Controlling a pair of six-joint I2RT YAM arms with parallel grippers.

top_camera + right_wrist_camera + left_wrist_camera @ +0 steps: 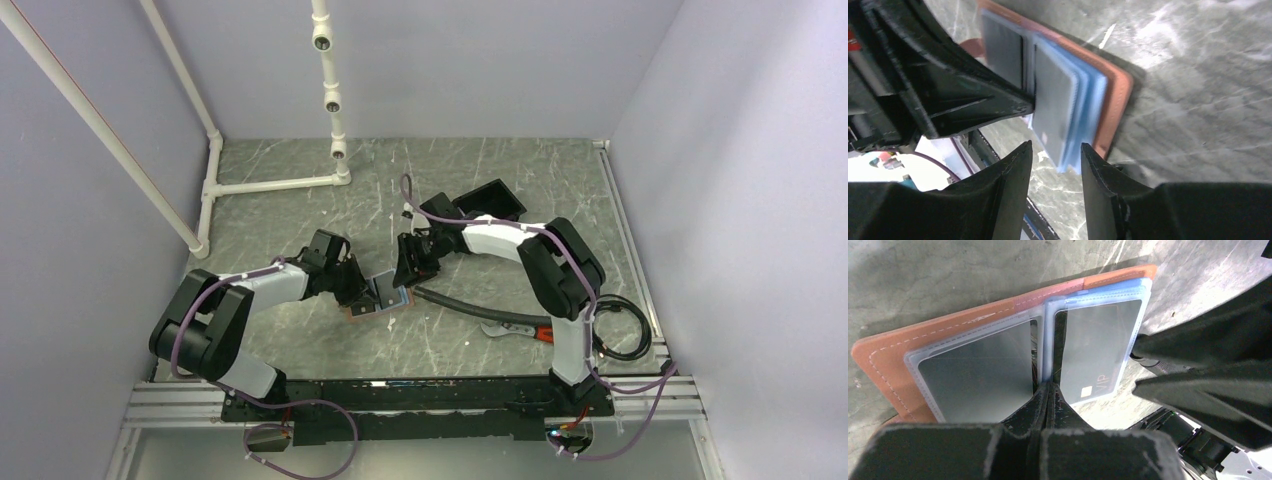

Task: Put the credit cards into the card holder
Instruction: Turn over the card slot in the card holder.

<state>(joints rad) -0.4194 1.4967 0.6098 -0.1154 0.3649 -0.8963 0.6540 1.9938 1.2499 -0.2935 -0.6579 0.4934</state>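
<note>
card holder (948, 329) pinched by left gripper (1047, 389); right gripper (1055, 149) apart at its edge; black hose (462, 303) beside.

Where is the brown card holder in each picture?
Top view: card holder, middle of the picture.
Left wrist: card holder fills the upper half, lying open.
Right wrist: card holder at top middle, slanting.
Shared landmark: the left claw pinching its clear sleeves.

Tally from my console: one card holder (923, 335). Two credit cards (978, 375) that I can see in its clear sleeves, the right one marked VIP (1093, 350). One black box (492, 200), far right. One red-handled tool (528, 331), near right. One black hose (470, 305). Two grippers: left gripper (1048, 390), right gripper (1055, 150).
</note>
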